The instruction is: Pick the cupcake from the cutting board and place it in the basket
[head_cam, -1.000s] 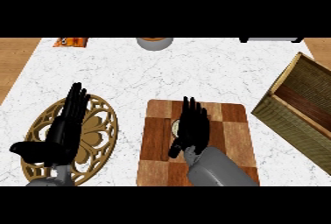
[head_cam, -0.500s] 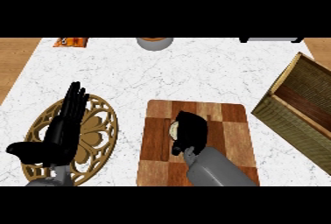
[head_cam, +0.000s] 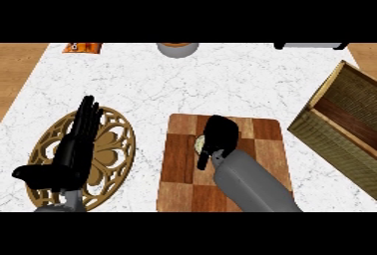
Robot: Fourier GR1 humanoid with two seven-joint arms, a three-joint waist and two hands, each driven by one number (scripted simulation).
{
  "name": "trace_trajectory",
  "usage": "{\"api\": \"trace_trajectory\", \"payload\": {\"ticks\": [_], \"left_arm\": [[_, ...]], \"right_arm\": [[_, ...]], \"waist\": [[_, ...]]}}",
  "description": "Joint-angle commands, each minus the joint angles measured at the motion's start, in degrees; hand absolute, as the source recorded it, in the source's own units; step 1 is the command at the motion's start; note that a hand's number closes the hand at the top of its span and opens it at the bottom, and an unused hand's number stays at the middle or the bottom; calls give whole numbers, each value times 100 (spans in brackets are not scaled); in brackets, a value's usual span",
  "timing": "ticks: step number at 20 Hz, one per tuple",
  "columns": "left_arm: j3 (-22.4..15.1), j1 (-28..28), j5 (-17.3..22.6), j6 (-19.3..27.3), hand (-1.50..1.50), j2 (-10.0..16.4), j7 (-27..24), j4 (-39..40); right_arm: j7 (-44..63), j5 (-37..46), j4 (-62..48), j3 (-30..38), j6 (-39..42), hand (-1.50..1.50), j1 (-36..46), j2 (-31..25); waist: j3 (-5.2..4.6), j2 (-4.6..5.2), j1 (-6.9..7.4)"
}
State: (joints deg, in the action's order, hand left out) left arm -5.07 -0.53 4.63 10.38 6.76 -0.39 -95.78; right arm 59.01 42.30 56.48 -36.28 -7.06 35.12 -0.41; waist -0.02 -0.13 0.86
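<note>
Marble counter (head_cam: 221, 79) bears cutting board (head_cam: 180, 164) where right robot hand (head_cam: 219, 132) curls round cupcake (head_cam: 199, 143).

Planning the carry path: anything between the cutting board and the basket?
Nothing in the way. The head view shows only a narrow strip of bare white counter between the cutting board and the basket.

The right hand (head_cam: 219, 133) curls over the cupcake (head_cam: 199, 144) on the cutting board (head_cam: 180, 172) by the front edge of the bench (head_cam: 221, 79). The basket (head_cam: 331, 139) sits at the right edge. The left hand (head_cam: 74, 149) rests open above a round mat (head_cam: 119, 149) near the left edge.
</note>
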Motion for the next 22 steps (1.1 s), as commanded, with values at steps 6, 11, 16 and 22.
{"api": "trace_trajectory", "payload": {"ticks": [6, 11, 16, 22], "left_arm": [[-39, 20, 47, -43, 0, 12, 301, -376], [5, -261, -186, 71, 0, -127, -132, 329], [-32, 182, -81, 59, 0, -172, -59, -36], [134, 37, -66, 56, 0, -67, 46, 96]], "right_arm": [[26, 317, -2148, 1156, -1186, 150, 903, 34], [-4, 781, -2299, 1271, -1634, 150, 1407, -101], [419, 941, -1245, 1450, -2084, 150, 1813, -10], [855, 1685, 114, 1415, -2240, 150, 2120, -53]], "waist": [[8, 61, 119], [2, 48, -6], [0, -26, -79], [-3, -84, -246]]}}
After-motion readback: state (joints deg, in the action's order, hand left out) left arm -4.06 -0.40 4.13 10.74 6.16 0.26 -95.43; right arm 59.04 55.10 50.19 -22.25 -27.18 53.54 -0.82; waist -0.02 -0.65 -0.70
